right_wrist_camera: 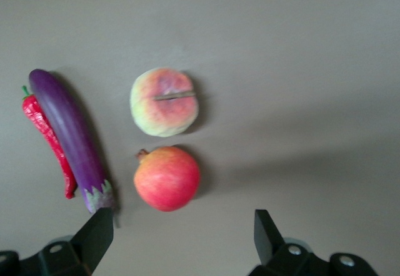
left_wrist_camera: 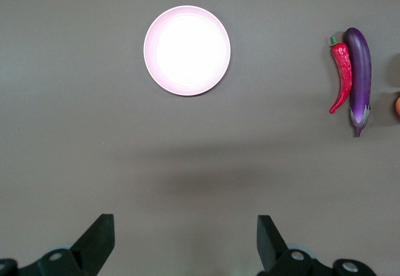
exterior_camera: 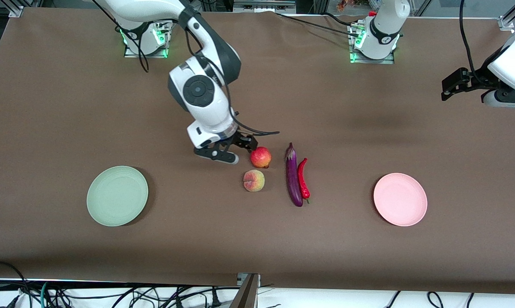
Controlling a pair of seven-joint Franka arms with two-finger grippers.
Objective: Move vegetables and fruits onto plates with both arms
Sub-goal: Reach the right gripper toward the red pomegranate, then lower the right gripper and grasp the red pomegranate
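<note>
The pomegranate (exterior_camera: 261,157) and peach (exterior_camera: 254,180) lie mid-table, the peach nearer the front camera. Beside them, toward the left arm's end, lie the purple eggplant (exterior_camera: 293,175) and red chili (exterior_camera: 303,177), touching side by side. My right gripper (exterior_camera: 242,144) is open and empty, raised near the pomegranate (right_wrist_camera: 167,178), which lies just ahead of its fingertips (right_wrist_camera: 100,229); the peach (right_wrist_camera: 164,102) and eggplant (right_wrist_camera: 67,135) also show there. My left gripper (exterior_camera: 454,83) is open and empty, raised over bare table at its arm's end. The pink plate (exterior_camera: 400,199) and green plate (exterior_camera: 117,195) are empty.
A brown cloth (exterior_camera: 257,239) covers the table. The arm bases (exterior_camera: 372,47) stand along the edge farthest from the front camera. Loose cables (exterior_camera: 112,295) hang below the nearest edge. The left wrist view shows the pink plate (left_wrist_camera: 187,50), chili (left_wrist_camera: 341,76) and eggplant (left_wrist_camera: 359,70).
</note>
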